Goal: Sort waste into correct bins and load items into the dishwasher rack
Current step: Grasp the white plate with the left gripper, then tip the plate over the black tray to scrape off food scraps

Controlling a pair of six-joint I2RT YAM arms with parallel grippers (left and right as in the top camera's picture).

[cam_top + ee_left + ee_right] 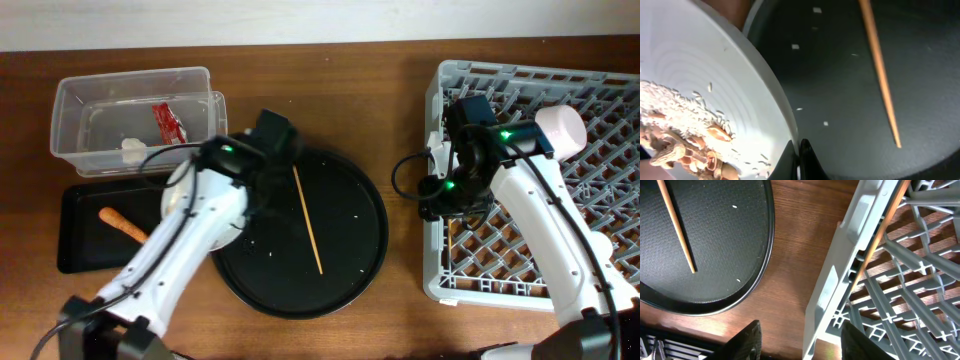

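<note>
Rack (610,105): at the right of the table, with a pale bowl (560,128) standing in its far part.

Round tray (350,240): at centre, holding one chopstick (307,220) and a few stray grains.

Tub (130,80): far left, containing the wrapper (167,122) and the tissue (133,150).

Black tray (85,245): just near of the tub, with the carrot (122,223) lying in it.

Plate (715,65): held tilted over the round tray's left edge. The left gripper (799,156) is clamped on its rim. Rice and nut scraps (680,130) are heaped on its low side.

Right gripper (800,344): fingers spread with nothing between them, over the rack's left wall.

Finding: the step in hand appears to be emptying the plate. The black tray lies directly left of the plate and near to it, so the left arm should carry leftward and tip there.

Risk: the tilt may let grains drop short, onto the round tray.

Secondary: the chopstick's long axis runs far to near, leaning slightly right. It lies left of the right gripper and between the two arms. The right arm is the free one.
</note>
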